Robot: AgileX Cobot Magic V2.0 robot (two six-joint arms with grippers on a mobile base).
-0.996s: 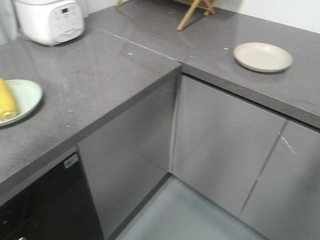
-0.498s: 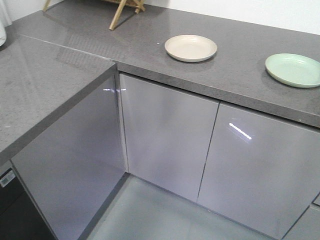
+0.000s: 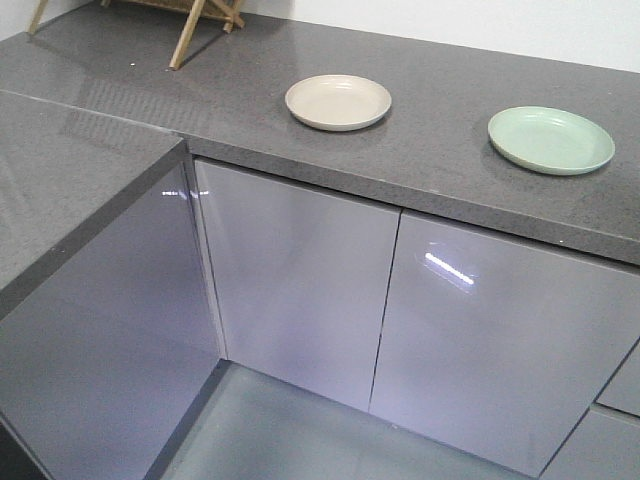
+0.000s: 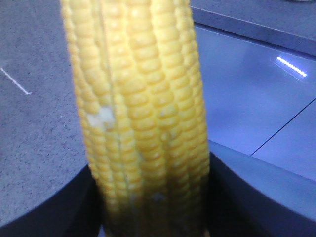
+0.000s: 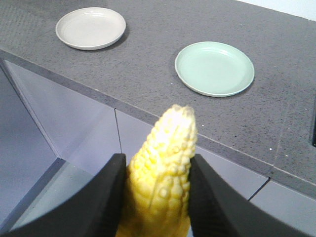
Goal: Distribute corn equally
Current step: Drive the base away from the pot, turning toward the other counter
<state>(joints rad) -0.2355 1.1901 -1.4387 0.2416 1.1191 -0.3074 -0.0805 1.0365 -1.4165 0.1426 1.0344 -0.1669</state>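
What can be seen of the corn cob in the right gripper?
The corn cob is bright yellow and husked, its kernel rows narrowing to a blunt, paler tip; its lower end is out of frame. The right gripper is shut on it, one dark finger pressing each side. It points toward the green plate on the grey counter and touches nothing else visible.

greys, two pastels and bright yellow

the tabletop (image 3: 440, 150) is dark grey with fine pale speckles; the cream plate (image 3: 338, 102) is plain beige-white, the green plate (image 3: 551, 139) plain pale mint. the cabinet doors (image 3: 300, 280) are glossy light grey with a lilac sheen and white glints. the left cob (image 4: 143, 118) is bright yellow in straight kernel rows with whitish blotches; the right cob (image 5: 160, 187) is yellow, paler at its tip. the left tool (image 4: 148, 173) and right tool (image 5: 157, 157) are black.
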